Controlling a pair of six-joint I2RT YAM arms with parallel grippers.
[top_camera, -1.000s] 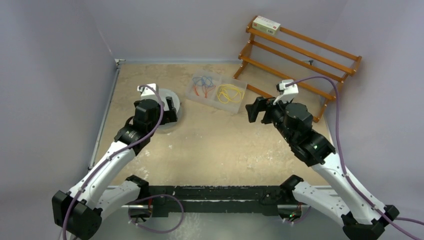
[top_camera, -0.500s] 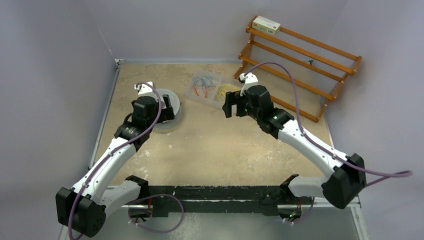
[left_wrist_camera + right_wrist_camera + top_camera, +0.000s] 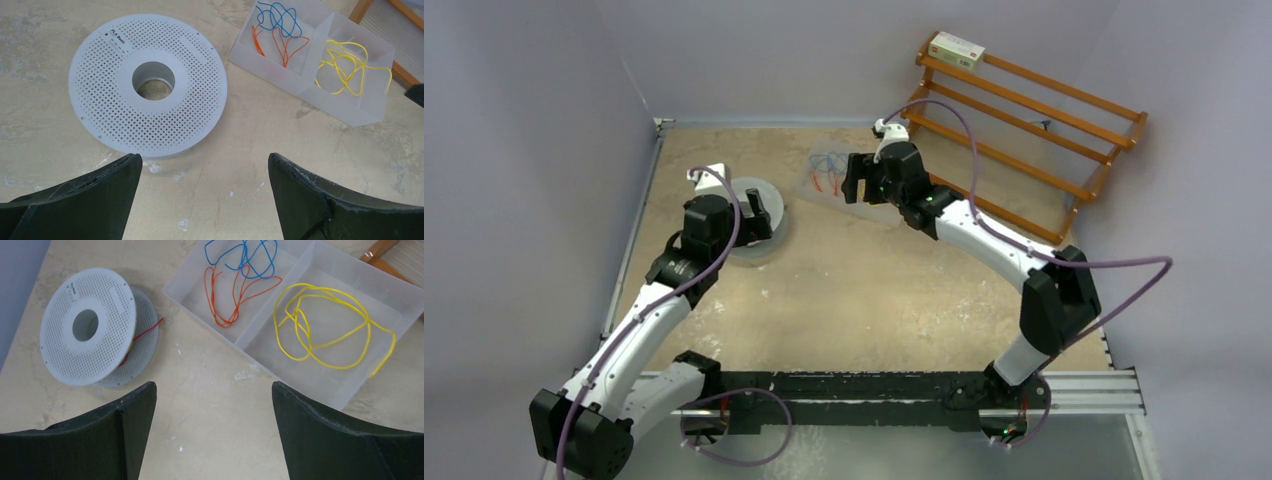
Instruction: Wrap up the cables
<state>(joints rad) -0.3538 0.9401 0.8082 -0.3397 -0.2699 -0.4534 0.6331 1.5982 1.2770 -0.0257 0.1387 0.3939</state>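
The left jaws stand wide apart and empty over the worktop (image 3: 240,150). The spool (image 3: 148,92) lies flat just ahead of them, slightly left of their gap. Ahead and to their right sits the tray (image 3: 345,112), with red and blue wires (image 3: 280,30) in its left compartment and the yellow cable (image 3: 350,70) loose in its right one. The right jaws, also apart and empty, hover above the tray's near edge, with the cable ahead and a little right of their gap, untouched. A red strand (image 3: 145,332) shows between the spool's flanges. This looks like the reach for the cable, wrapping not begun. Next, I judge, the right jaws must drop into the right compartment, pinch one strand near an end, lift it over the wall and carry it to the spool.
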